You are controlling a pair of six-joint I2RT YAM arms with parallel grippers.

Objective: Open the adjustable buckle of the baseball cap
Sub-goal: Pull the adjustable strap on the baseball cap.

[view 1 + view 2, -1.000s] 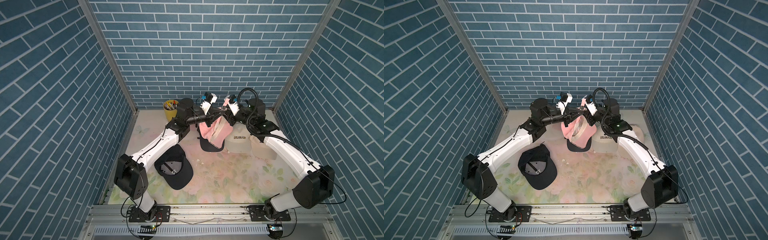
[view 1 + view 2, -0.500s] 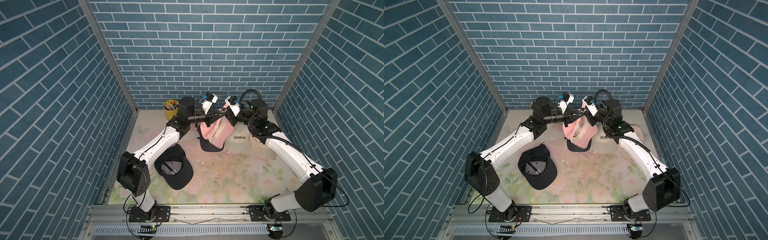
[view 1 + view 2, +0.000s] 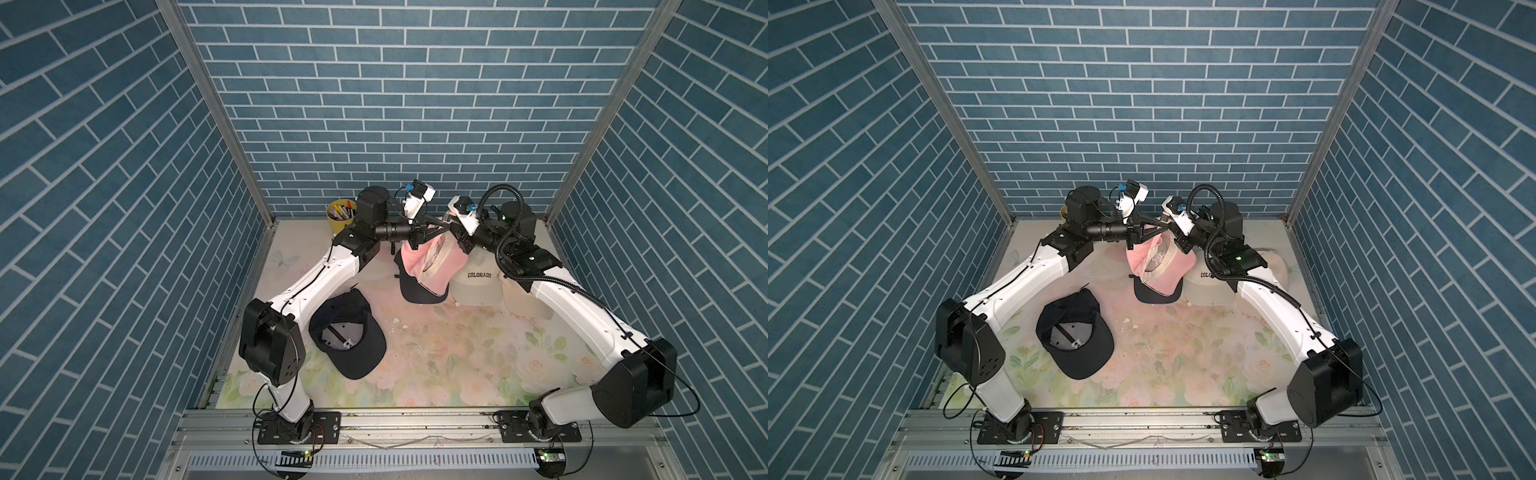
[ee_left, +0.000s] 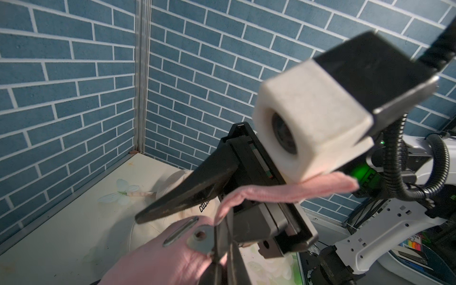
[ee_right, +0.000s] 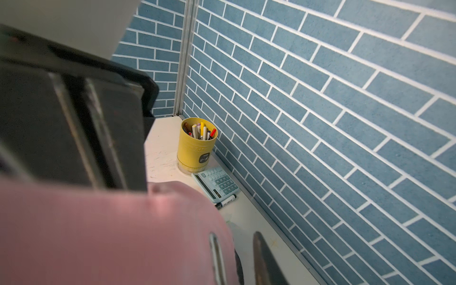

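The left claw (image 3: 438,226) stayed close to the right claw (image 3: 452,227), which narrowed.

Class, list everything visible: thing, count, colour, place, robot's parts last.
pink cap: 1, pink, pink brim, lifted between grippers
dark cap: 1, navy, upside down by left arm
white cap: 1, white, COLORADO lettering, beside pink cap
cream cap: 1, cream, behind right arm
cup of pens: 1, yellow, back corner
calculator: 1, light blue, beside cup
marker: 1, black-white, beside calculator
table: 1, floral, underneath
walls: 3, blue brick, around
left gripper: 1, black, shut on pink cap
right gripper: 1, black, at pink cap's strap
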